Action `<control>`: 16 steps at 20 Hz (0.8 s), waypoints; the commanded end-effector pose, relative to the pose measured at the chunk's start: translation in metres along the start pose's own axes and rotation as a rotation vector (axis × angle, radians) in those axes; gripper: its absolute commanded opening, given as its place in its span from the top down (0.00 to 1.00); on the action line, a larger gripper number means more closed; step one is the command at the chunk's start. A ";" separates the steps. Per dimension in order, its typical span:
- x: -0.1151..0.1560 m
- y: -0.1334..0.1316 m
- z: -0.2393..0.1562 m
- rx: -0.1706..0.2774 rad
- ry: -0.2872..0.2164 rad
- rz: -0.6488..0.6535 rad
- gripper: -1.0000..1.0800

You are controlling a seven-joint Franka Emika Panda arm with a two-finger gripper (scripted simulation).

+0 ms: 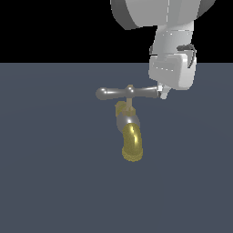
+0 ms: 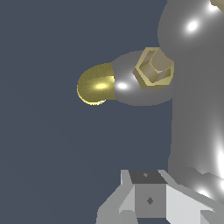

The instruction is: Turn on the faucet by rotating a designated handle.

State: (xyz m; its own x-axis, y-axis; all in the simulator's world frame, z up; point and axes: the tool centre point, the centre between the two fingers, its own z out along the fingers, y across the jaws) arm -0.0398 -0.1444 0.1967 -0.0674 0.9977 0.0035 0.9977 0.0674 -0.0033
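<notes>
The faucet (image 1: pixel 129 123) stands in the middle of the exterior view, with a grey body and a curved gold spout (image 1: pixel 132 143) pointing down. Its handle (image 1: pixel 113 93), a silver crossbar with rounded ends and a small brass knob, lies level on top. My gripper (image 1: pixel 163 93) hangs at the bar's end on the exterior view's right, its tips level with that end and touching or nearly touching it. The wrist view shows the handle (image 2: pixel 194 87) very close, a brass hex nut (image 2: pixel 153 70), the spout (image 2: pixel 96 85) and my fingers (image 2: pixel 150 199) side by side, holding nothing.
A flat dark blue-grey floor (image 1: pixel 54 182) spreads all around the faucet. The white arm and wrist (image 1: pixel 173 45) come down from above on the exterior view's right.
</notes>
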 end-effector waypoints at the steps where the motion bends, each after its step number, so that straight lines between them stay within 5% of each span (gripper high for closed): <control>1: -0.001 0.009 0.000 -0.003 -0.003 -0.001 1.00; 16: -0.007 0.051 0.000 -0.003 -0.003 -0.002 1.00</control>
State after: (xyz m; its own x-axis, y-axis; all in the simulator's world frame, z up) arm 0.0015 -0.1544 0.1944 -0.0562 0.9984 0.0012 0.9984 0.0562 -0.0097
